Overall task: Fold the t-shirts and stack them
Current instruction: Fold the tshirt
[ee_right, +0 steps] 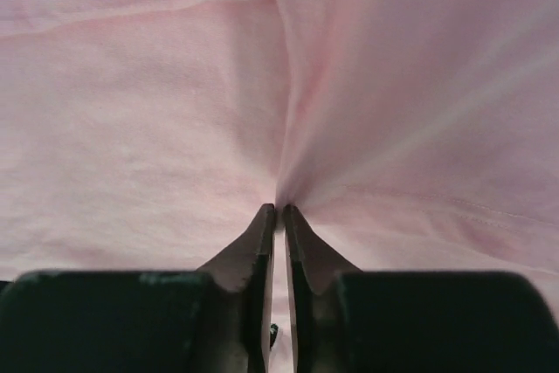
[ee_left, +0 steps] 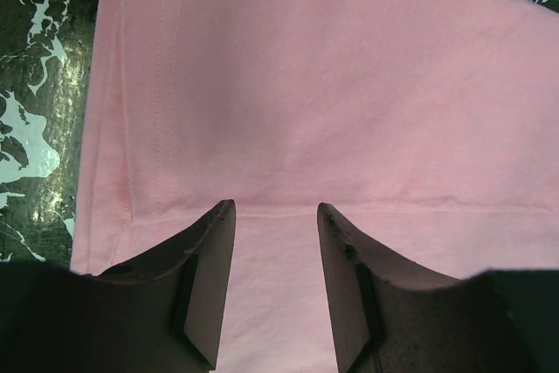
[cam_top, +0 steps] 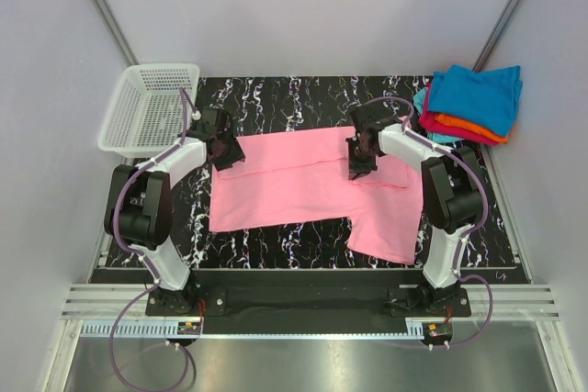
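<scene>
A bright pink t-shirt lies spread on the black marbled table, partly folded lengthwise, one sleeve hanging toward the near right. My left gripper is open over the shirt's far left corner; in the left wrist view its fingers stand apart above the pink cloth near a hem fold. My right gripper is shut on a pinch of the pink cloth; creases run out from the fingertips. A stack of folded shirts, teal-blue over orange and magenta, sits at the far right.
A white plastic mesh basket stands at the far left corner, close to the left arm. The table is walled by pale panels behind and at both sides.
</scene>
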`<action>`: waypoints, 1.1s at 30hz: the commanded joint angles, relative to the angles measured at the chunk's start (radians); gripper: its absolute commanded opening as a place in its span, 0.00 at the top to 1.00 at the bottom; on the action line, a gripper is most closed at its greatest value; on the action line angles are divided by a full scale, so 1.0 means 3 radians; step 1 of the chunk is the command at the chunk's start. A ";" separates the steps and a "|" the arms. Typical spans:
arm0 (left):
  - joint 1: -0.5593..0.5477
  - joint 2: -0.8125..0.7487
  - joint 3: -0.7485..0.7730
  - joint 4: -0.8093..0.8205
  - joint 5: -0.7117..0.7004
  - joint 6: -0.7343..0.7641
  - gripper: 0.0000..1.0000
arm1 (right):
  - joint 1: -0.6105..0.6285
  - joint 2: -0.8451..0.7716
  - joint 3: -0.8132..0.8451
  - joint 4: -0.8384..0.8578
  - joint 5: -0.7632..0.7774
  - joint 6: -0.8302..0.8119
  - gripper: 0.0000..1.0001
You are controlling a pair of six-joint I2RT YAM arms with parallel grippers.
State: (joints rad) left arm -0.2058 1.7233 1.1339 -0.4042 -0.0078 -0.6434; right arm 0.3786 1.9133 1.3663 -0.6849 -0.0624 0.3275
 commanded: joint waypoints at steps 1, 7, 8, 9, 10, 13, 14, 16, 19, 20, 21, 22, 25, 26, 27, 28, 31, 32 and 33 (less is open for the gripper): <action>-0.0004 -0.0130 -0.0016 0.0033 -0.0040 0.0048 0.53 | 0.0113 0.0034 -0.0024 0.0069 -0.0303 -0.0018 0.81; -0.0009 -0.0201 -0.0078 0.0028 -0.0081 0.0074 0.53 | 0.0144 -0.0419 -0.0304 0.0079 0.0404 0.0053 0.21; -0.0004 -0.0222 -0.0098 0.0028 -0.0086 0.0069 0.53 | 0.0149 -0.0527 -0.0376 0.0079 0.0564 0.0094 0.01; -0.0009 -0.0247 -0.0124 0.0033 -0.0086 0.0058 0.53 | 0.0144 -0.0634 -0.0518 0.0089 0.0697 0.0120 0.00; -0.0009 -0.0318 -0.0190 0.0038 -0.0097 0.0048 0.53 | 0.0144 -0.0818 -0.0591 0.0090 0.0861 0.0176 0.00; -0.0060 -0.0614 -0.0480 0.0104 -0.0188 -0.0023 0.53 | 0.0144 -0.1150 -0.0908 0.0089 0.0934 0.0355 0.00; -0.0101 -0.0712 -0.0578 0.0186 -0.0204 -0.0059 0.53 | 0.0144 -0.1253 -0.1101 0.0125 0.0939 0.0421 0.00; -0.0127 -0.1038 -0.0895 0.0268 -0.0219 -0.0120 0.53 | 0.0144 -0.1630 -0.1342 0.0237 0.0888 0.0605 0.00; -0.0229 -0.1493 -0.1340 0.0355 -0.0332 -0.0299 0.53 | 0.0144 -0.2141 -0.1741 0.0365 0.0893 0.0825 0.18; -0.0300 -0.1612 -0.1447 0.0360 -0.0382 -0.0396 0.53 | 0.0144 -0.2265 -0.1889 0.0371 0.0893 0.0871 0.27; -0.0336 -0.1729 -0.1666 0.0355 -0.0499 -0.0473 0.53 | 0.0149 -0.2383 -0.1971 0.0366 0.0903 0.0983 0.34; -0.0372 -0.1948 -0.1769 0.0360 -0.0556 -0.0615 0.54 | 0.0144 -0.2602 -0.2053 0.0376 0.0903 0.1050 0.42; -0.0627 -0.2393 -0.2082 0.0218 -0.0990 -0.0917 0.57 | 0.0144 -0.2976 -0.2370 0.0361 0.0908 0.1301 0.45; -0.0724 -0.2491 -0.2138 0.0136 -0.1098 -0.0994 0.58 | 0.0144 -0.3058 -0.2487 0.0345 0.0908 0.1357 0.46; -0.0756 -0.2568 -0.2199 0.0039 -0.1296 -0.1066 0.58 | 0.0144 -0.3125 -0.2544 0.0325 0.0919 0.1469 0.48; -0.0771 -0.2680 -0.2215 -0.0179 -0.1379 -0.1117 0.58 | 0.0149 -0.3257 -0.2590 0.0305 0.0929 0.1531 0.48; -0.0781 -0.2799 -0.2230 -0.0624 -0.1676 -0.1393 0.59 | 0.0144 -0.3396 -0.2662 0.0167 0.0990 0.1751 0.44; -0.0781 -0.2814 -0.2230 -0.0718 -0.1722 -0.1460 0.59 | 0.0144 -0.3397 -0.2642 0.0075 0.1005 0.1802 0.43; -0.0781 -0.2820 -0.2246 -0.0784 -0.1794 -0.1516 0.59 | 0.0144 -0.3371 -0.2627 0.0059 0.1016 0.1833 0.43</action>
State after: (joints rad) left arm -0.4374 0.8970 0.4667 -0.5301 -0.3882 -0.9859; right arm 0.4206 0.9112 0.5686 -0.6453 0.1902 0.7780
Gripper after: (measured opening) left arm 0.414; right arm 0.568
